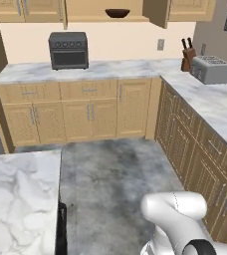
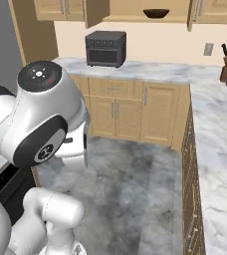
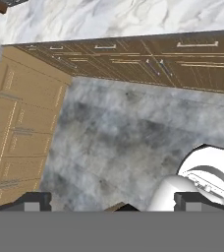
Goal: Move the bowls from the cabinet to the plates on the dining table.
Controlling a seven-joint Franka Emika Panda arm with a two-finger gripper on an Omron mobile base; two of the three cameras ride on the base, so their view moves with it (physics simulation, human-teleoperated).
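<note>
- Left base view: the dark wooden bowl (image 1: pixel 117 13) sits in the open wall cabinet (image 1: pixel 105 10), far beyond my tool; I judge an overreach likely.
- Right base view: open cabinet door (image 2: pixel 96 12) flanks the bowl; clipping risk.
- Hand view: gripper (image 3: pixel 113 202) fully spread, empty, facing floor (image 3: pixel 128 133).

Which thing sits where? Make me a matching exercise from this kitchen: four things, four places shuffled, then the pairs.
Things:
1 wooden bowl
2 black oven
3 knife block
4 toaster

Places:
A back counter, left part
B side counter, beside the knife block
C shelf of the open wall cabinet
D counter corner, near the wall outlet

Pairs: 1-C, 2-A, 3-D, 4-B
</note>
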